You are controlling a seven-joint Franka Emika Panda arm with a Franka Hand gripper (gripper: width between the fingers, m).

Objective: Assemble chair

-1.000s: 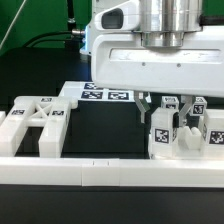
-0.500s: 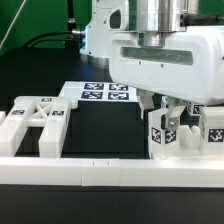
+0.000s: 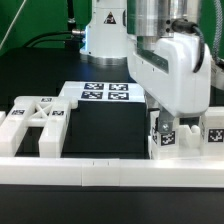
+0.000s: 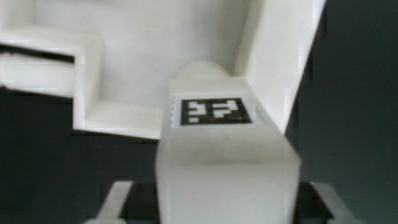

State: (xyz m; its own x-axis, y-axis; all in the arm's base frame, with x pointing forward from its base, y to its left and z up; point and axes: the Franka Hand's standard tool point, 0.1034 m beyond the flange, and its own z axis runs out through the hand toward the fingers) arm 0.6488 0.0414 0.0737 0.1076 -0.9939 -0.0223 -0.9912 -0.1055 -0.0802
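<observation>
The chair was nowhere near a chair yet. Its pieces lay only partly joined along the near side of the table (image 3: pixel 105 128). On the exterior view's right a tagged white piece (image 3: pixel 167 136) stood upright, and the gripper (image 3: pixel 165 121) was down over it, jaws clamped on its sides. The wrist view showed that piece filling the gap between the fingers (image 4: pixel 125 203), its tag facing the camera. Just beside it, further right, was another tagged block (image 3: pixel 214 130), cut off by the picture's edge. Away on the exterior view's left the X-braced frame (image 3: pixel 34 122) lay flat, well apart and joined to nothing I could see. So, by my judgement, part of the joining was left to do. Farther back sat the marker board (image 3: pixel 106 93); nearest ran the long white rail (image 3: pixel 90 172). Now the hard part — the arm's bulky hand hid the top of the held piece, and whether it was seated in a neighbour could not be told. The wrist view was soft, and the white shape (image 4: pixel 71 70) beyond the piece could not be identified.
</observation>
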